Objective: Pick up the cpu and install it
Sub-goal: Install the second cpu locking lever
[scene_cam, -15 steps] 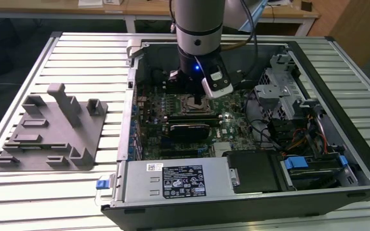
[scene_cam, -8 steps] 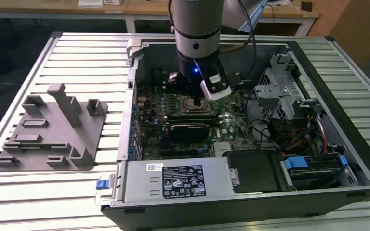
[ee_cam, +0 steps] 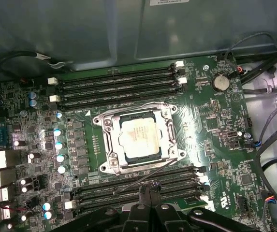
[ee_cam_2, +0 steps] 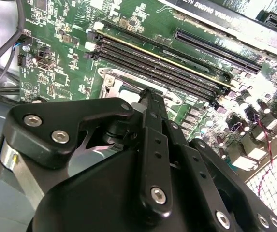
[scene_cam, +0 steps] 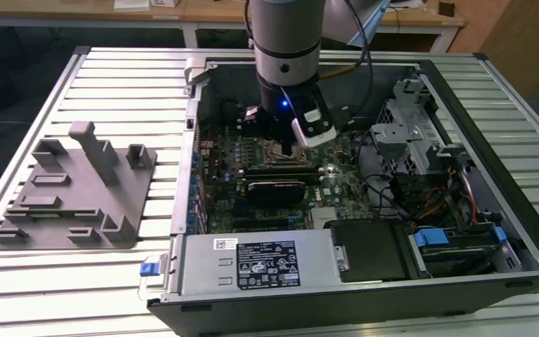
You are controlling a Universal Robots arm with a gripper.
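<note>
Computer case [scene_cam: 494, 232], black and lying open on its side, rests on a ribbed metal table [scene_cam: 110, 84] in the exterior view. The silver arm reaches straight down into it, and its gripper [scene_cam: 283, 144] sits low over the green circuit board [scene_cam: 335, 184]. A grey plastic fixture [scene_cam: 73, 193] with upright posts lies on the table toward the exterior view's left. A grey power supply box [scene_cam: 255, 263] fills the case's near edge.

In the second wrist view, black jointed gripper links with silver screws block most of the board [ee_cam_2: 61, 43]; long black memory slots [ee_cam_2: 177, 67] run beyond them.

In the first wrist view, the cpu [ee_cam: 138, 136], a flat square chip with a pale, shiny metal top, sits inside the silver metal socket frame [ee_cam: 107, 140] at the board's middle. Memory slots [ee_cam: 119, 87] flank it on two sides. The gripper [ee_cam: 150, 191] hovers nearby, its thin black fingers [ee_cam: 143, 193] pressed together and holding nothing.
</note>
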